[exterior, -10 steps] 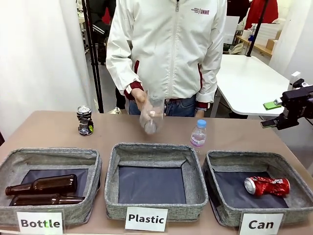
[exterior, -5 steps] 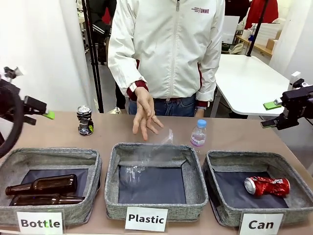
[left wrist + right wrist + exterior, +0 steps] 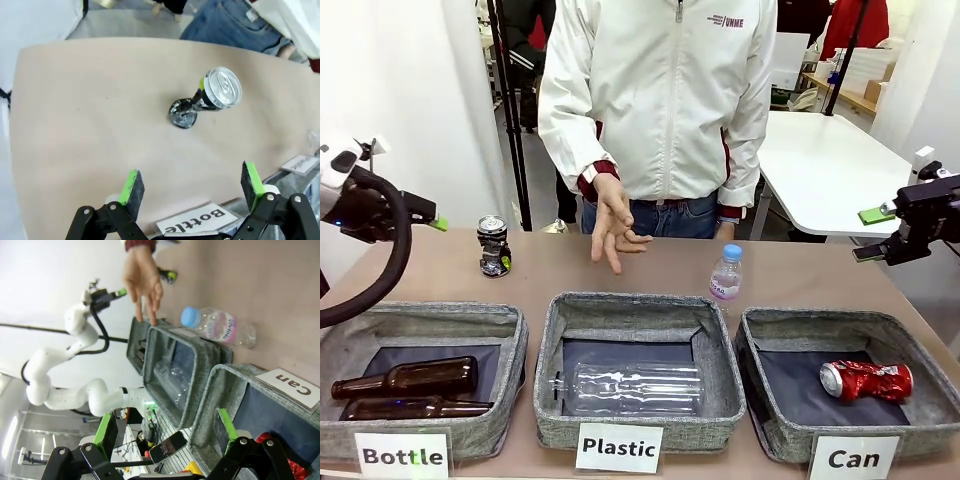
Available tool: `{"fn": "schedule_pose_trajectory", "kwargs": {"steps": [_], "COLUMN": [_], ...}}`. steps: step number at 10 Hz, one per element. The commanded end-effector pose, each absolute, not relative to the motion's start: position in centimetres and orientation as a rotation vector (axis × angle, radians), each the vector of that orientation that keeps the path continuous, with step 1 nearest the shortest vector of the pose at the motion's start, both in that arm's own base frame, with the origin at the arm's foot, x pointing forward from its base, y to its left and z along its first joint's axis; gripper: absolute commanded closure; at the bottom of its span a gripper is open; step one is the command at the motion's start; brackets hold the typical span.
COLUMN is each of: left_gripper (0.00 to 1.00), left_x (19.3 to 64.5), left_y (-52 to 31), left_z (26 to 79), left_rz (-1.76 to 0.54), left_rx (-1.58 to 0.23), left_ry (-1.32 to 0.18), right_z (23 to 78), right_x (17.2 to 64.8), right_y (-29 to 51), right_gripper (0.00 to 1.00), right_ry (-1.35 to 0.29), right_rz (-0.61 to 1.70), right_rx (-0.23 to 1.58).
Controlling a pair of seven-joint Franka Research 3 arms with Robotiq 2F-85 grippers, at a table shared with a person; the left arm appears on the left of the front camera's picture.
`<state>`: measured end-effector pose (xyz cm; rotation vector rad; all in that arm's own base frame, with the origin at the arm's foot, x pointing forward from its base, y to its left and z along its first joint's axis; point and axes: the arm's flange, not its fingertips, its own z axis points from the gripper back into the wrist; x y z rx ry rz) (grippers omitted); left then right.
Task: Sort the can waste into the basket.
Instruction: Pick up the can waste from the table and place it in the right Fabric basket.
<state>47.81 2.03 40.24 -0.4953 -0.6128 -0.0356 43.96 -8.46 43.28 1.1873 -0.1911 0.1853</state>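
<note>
**One can in its basket, the other out on the table**

The red can [image 3: 866,380] lies on its side on the dark floor of the grey basket [image 3: 752,372] labelled "Can", at the right end of the row. The black-silver can [image 3: 493,246] stands upright on the table [image 3: 800,280], beyond the basket labelled "Bottle" [image 3: 516,362] and well apart from the "Can" basket. The left gripper [image 3: 432,222] hangs above the table's left edge near that can. Its jaws are spread wide with nothing between them, and in the left wrist view the can stands beyond its fingertips. The right gripper [image 3: 872,233] hovers off the table's right side, also wide open and empty. Two brown bottles [image 3: 405,378] lie in the "Bottle" basket and a clear plastic bottle [image 3: 635,388] lies in the middle basket [image 3: 548,360] labelled "Plastic". A small water bottle [image 3: 725,273] stands just behind that basket. The person's hand [image 3: 613,218] hangs open over the table, fingers down
</note>
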Motion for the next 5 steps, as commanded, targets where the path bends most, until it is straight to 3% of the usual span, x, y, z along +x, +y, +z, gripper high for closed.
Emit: {"fn": "schedule_pose_trajectory", "kwargs": {"steps": [1, 3, 4, 5], "left_gripper": [0.00, 0.00, 0.00, 0.00], "left_x": [46.7, 47.5, 48.7, 50.7], "left_y": [2.0, 1.9, 1.5, 1.2], "left_z": [40.6, 40.0, 40.2, 40.3], "left_rz": [-0.084, -0.054, -0.177, -0.364], "left_rx": [-0.491, -0.492, -0.523, -0.559], "left_ry": [-0.584, -0.599, -0.573, -0.640], "right_z": [43.3, 43.3, 43.3, 43.3], "right_x": [43.8, 43.8, 43.8, 43.8], "right_y": [-8.3, -8.3, -8.3, -8.3], "right_gripper": [0.00, 0.00, 0.00, 0.00], "right_ry": [-0.217, -0.217, -0.217, -0.217], "right_rz": [0.199, 0.199, 0.199, 0.199], "right_rx": [1.197, 1.197, 1.197, 1.197]}}
